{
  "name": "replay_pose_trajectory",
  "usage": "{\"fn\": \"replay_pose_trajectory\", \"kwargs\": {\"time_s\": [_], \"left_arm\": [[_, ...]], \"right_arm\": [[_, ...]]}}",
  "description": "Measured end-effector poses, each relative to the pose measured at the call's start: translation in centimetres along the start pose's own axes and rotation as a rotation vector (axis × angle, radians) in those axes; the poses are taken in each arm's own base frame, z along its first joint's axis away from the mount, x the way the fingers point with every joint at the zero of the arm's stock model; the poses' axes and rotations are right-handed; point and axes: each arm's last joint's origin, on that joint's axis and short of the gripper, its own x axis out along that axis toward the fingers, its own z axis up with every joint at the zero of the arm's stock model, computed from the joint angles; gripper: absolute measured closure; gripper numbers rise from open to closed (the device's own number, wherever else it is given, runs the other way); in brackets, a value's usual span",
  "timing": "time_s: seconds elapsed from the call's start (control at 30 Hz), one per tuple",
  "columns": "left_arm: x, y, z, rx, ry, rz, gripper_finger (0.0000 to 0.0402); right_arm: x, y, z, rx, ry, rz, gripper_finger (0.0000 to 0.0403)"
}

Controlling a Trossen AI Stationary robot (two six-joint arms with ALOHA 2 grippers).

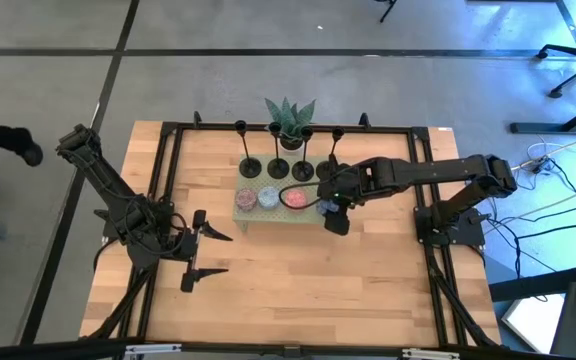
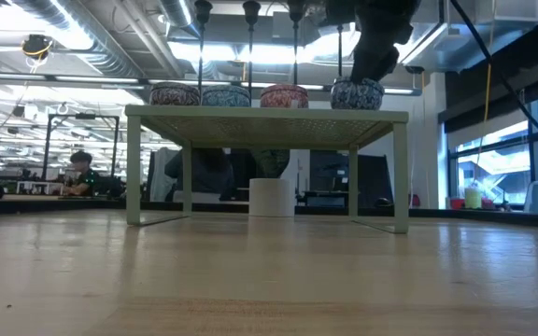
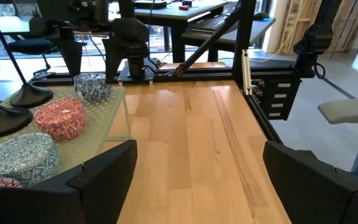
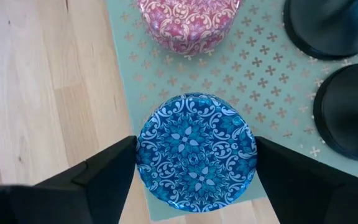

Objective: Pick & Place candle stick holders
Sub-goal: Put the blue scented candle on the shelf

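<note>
Wooden table (image 1: 298,280): my right gripper (image 4: 194,158) hangs wide apart over a blue tin (image 4: 196,148). Candle holders (image 1: 251,165) look tippy; I'd grab stems.

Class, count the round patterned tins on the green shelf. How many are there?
4, in a row on the shelf: pink tin, pale blue tin, red tin, and blue tin between the right gripper's open fingers.
</note>
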Motion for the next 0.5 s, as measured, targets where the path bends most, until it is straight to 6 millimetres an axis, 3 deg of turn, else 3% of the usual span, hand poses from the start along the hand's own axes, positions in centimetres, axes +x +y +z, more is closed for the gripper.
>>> {"fn": "replay_pose_trajectory", "kwargs": {"time_s": [0.5], "left_arm": [[0.0,0.01,0.0,0.0,0.0,0.001,0.0054]], "right_arm": [[0.04,-0.43,0.12,-0.029,-0.004,-0.018,0.0086]]}}
